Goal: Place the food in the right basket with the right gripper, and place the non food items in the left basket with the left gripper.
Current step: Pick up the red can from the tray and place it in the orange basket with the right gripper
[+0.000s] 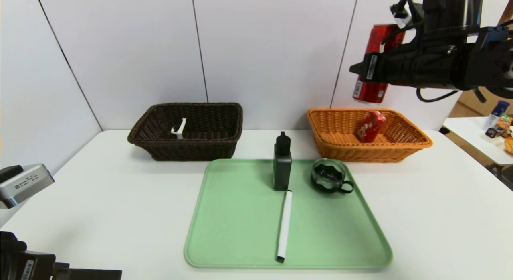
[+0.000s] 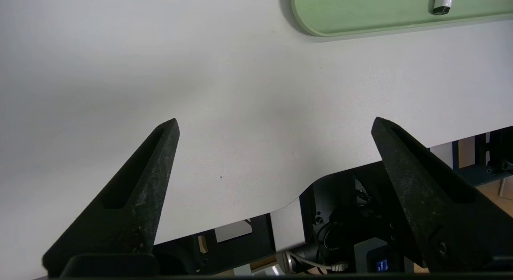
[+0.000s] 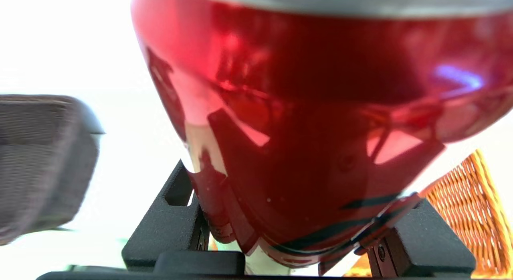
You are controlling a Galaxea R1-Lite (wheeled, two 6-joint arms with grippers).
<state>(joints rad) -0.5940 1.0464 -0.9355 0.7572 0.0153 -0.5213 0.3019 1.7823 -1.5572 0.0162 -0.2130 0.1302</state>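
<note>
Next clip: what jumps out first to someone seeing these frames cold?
The red can, held high in the right gripper above the orange basket, where a red carton already lies. Next, the green tray at table centre, carrying a black bottle, a marker and a cup.

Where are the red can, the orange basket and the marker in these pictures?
Red can (image 1: pixel 370 87): head view, lower body, below the right gripper (image 1: pixel 354 69) shut on it.
Orange basket (image 1: pixel 340 147): head view, outer front wall.
Marker (image 1: pixel 285 226): head view, white barrel, lying on the green tray (image 1: pixel 232 232).
</note>
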